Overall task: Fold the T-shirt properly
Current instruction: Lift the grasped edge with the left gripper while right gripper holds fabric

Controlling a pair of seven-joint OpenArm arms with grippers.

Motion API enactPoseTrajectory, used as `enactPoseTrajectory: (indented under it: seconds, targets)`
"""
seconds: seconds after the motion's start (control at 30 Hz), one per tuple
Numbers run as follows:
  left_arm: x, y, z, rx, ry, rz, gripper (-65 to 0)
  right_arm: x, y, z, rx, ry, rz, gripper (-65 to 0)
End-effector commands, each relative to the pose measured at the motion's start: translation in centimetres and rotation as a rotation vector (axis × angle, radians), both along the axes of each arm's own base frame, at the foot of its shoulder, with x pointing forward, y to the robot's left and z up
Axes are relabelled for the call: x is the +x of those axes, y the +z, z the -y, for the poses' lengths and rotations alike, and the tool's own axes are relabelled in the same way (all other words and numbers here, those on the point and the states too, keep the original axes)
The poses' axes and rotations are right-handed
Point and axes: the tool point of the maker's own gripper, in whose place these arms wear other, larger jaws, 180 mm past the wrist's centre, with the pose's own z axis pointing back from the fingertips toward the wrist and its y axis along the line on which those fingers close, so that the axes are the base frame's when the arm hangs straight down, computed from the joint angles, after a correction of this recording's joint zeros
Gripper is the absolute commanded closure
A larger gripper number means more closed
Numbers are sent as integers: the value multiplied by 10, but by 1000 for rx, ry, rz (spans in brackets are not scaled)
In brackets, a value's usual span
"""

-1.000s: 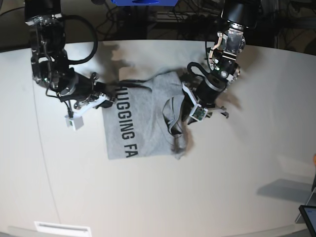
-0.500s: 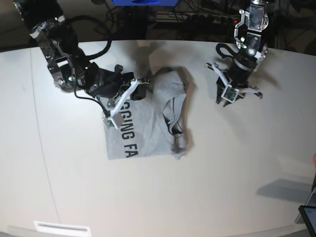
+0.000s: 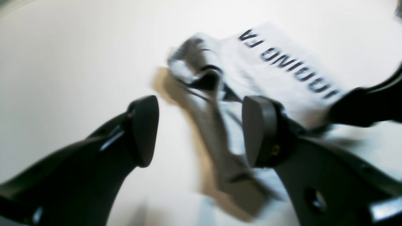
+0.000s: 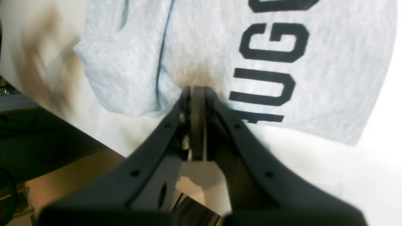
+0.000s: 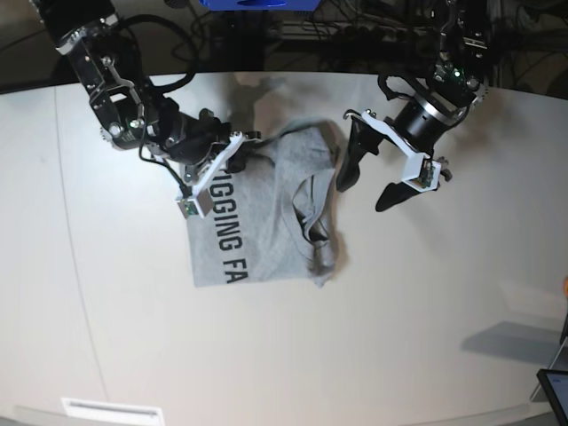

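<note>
The heather-grey T-shirt (image 5: 257, 217) lies partly folded on the white table (image 5: 417, 311), black lettering up, with a rumpled ridge (image 5: 315, 226) along its right side. In the right wrist view, the right gripper (image 4: 194, 92) is shut, and its tips hover well above the T-shirt (image 4: 201, 47) beside the letters; no cloth is pinched. In the base view this gripper (image 5: 241, 145) sits at the shirt's upper left corner. The left gripper (image 5: 366, 185) hovers open just right of the shirt's upper right edge. Nothing lies between its fingers (image 3: 143, 131), and the blurred T-shirt (image 3: 282, 62) is beyond them.
The table's back edge runs behind both arms, with dark cables and a blue object (image 5: 257, 3) past it. A dark tablet corner (image 5: 556, 392) pokes in at the bottom right. A white strip (image 5: 111, 410) lies at the front left edge.
The left gripper let go of the shirt's right side, pulled back, then swung towards the shirt again with its jaws wide. The right gripper moved from left of the shirt to above its upper left corner.
</note>
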Motion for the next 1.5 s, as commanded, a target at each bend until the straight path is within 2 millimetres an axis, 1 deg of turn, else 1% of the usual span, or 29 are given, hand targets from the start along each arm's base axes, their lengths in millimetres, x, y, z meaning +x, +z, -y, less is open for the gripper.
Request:
enactPoseTrajectory:
  seconds: [0.0,0.1,0.23,0.4,0.5,0.67,0.77,0.93,1.07,1.13,1.2,1.47]
  targets:
    - [3,15,2,-40,-2,38,-411,5,4,2,2,-4,25,-3]
    - [0,9,4,-62,-7,-17,-411,4,-4,4,-10,-10,3,-3]
    - [-4,1,4,-58,-6,-54,-411,1,-6,4,-10,-10,-4,-3]
    - [-5,0,10,-87,5,-62,-411,1,-6,4,-10,-10,-4,-3]
    - [-7,-8,14,-109,14,-84,-411,1,-6,4,-10,-10,-4,-3]
    - [-9,-29,14,-135,44,-142,-411,2,-6,5,-10,-11,-3,-3]
    - [-9,-34,12,-132,49,-154,-411,2,-6,5,-10,-11,-3,-3]
    - [-8,-34,12,-133,50,-152,-411,2,-6,5,-10,-11,-3,-3]
    - [-8,-33,32,-147,-6,-154,-411,2,-6,5,-10,-11,-3,-3]
    - [-9,-40,36,-153,-13,-173,-411,2,-6,5,-10,-11,-3,-3]
    - [-10,-44,35,-154,-8,-183,-410,2,-6,5,-10,-11,-3,-3]
    - [-9,-44,34,-150,-6,-182,-408,2,-7,5,-13,-12,-6,-3]
